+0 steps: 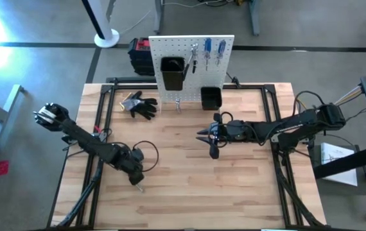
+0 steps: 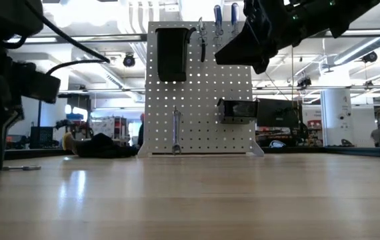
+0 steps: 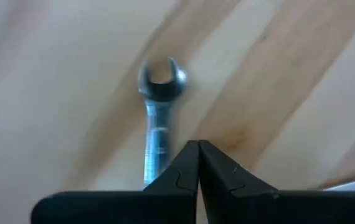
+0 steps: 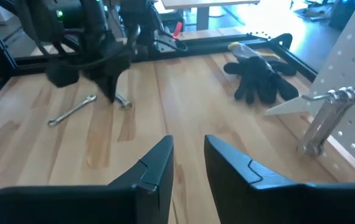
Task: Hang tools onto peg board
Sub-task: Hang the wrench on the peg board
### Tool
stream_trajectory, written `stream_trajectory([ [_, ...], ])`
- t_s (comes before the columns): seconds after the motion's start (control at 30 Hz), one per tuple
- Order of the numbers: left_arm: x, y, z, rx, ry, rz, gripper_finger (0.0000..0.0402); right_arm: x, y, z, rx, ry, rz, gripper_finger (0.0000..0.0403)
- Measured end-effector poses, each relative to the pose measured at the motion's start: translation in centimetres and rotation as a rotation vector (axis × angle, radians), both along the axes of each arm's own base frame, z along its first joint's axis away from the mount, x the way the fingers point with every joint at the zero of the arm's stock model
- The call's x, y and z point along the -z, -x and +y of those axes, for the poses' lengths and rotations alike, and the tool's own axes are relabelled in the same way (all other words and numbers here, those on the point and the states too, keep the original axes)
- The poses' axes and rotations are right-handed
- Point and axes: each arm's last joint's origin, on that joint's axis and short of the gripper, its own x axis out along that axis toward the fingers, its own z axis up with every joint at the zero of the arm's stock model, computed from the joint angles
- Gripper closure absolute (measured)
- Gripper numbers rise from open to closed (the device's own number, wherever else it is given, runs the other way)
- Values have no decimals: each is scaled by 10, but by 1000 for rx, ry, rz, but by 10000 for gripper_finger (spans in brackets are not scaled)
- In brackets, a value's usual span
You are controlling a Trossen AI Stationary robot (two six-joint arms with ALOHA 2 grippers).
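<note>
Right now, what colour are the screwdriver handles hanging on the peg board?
Blue. The screwdriver handles on the peg board show best in the high view.

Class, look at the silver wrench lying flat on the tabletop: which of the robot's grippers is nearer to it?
Left. The left gripper, fingers shut, is down at the wrench on the table's front-left. The right gripper, empty, fingers apart, hovers mid-table nearer the peg board, well away.
</note>
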Motion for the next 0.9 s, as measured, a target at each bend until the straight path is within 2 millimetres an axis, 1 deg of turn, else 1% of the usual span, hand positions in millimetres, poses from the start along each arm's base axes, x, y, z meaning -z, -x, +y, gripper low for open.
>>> stream_trajectory([
  [0.1, -16, -2, -2, 119, -65, 34, 401, 1, 0, 0, 6, -14, 6, 325],
  [0.17, -30, -10, -10, 235, -65, -13, 401, 1, 0, 0, 7, -18, 10, 328],
  [0.27, -35, -13, -16, 459, -83, -7, 401, 2, 1, 0, 9, -24, 12, 329],
  [0.37, -40, -22, -24, 675, -51, -93, 395, 2, 1, 0, 20, -55, 14, 325],
  [0.4, -38, -22, -25, 709, -45, -96, 390, 3, 1, 0, 24, -64, 20, 323],
  [0.57, -29, -29, -31, 740, -15, -159, 345, 4, 2, 1, 27, -74, 35, 314],
  [0.77, -5, -24, -35, 814, -5, -56, 282, 3, 2, 1, 33, -90, 27, 307],
  [0.9, 5, -25, -37, 895, 22, -12, 268, 3, 2, 1, 33, -91, 27, 309],
])
